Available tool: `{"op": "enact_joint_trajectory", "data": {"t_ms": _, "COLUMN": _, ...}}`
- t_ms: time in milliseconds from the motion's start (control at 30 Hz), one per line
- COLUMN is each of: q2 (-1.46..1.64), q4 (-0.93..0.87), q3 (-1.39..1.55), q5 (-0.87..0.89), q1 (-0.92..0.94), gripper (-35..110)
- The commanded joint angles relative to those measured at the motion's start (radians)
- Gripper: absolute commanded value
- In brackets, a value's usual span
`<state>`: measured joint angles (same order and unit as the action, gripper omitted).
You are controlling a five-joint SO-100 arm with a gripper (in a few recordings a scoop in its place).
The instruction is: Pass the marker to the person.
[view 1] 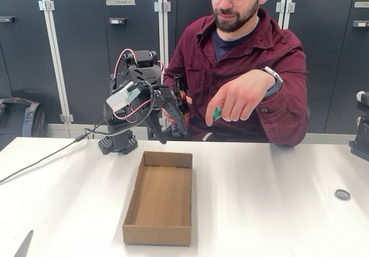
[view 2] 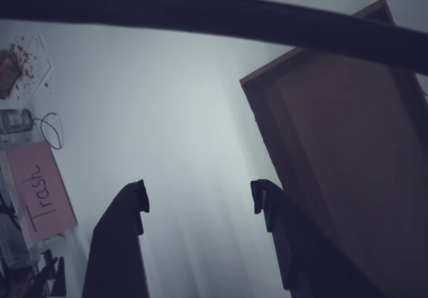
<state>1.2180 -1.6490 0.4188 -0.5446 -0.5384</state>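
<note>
The person (view 1: 242, 67) sits behind the table with one hand (view 1: 239, 98) held out over its far edge. A bright green end of the marker (view 1: 217, 113) pokes out between that hand's fingers; the rest is hidden. My gripper (view 1: 165, 121) hangs to the left of the hand, apart from it, above the table's back edge. In the wrist view my gripper (view 2: 197, 198) is open, with bare white table between its dark fingers (view 2: 127, 218).
An open cardboard box (view 1: 160, 202) lies mid-table; its edge (view 2: 321, 151) is below and right of the gripper. The person's other hand holds a brown glass bottle (view 1: 180, 110) just behind the gripper. A pink "Trash" label (view 2: 40, 191) lies off to the left.
</note>
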Motion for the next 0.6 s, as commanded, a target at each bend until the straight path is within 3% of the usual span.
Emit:
{"op": "enact_joint_trajectory", "data": {"t_ms": 0, "q2": 0.081, "q4": 0.015, "q3": -0.002, "q5": -0.009, "q1": -0.002, "gripper": 35}}
{"op": "enact_joint_trajectory", "data": {"t_ms": 567, "q2": 0.094, "q4": 0.038, "q3": 0.035, "q5": -0.009, "q1": 0.000, "gripper": 35}}
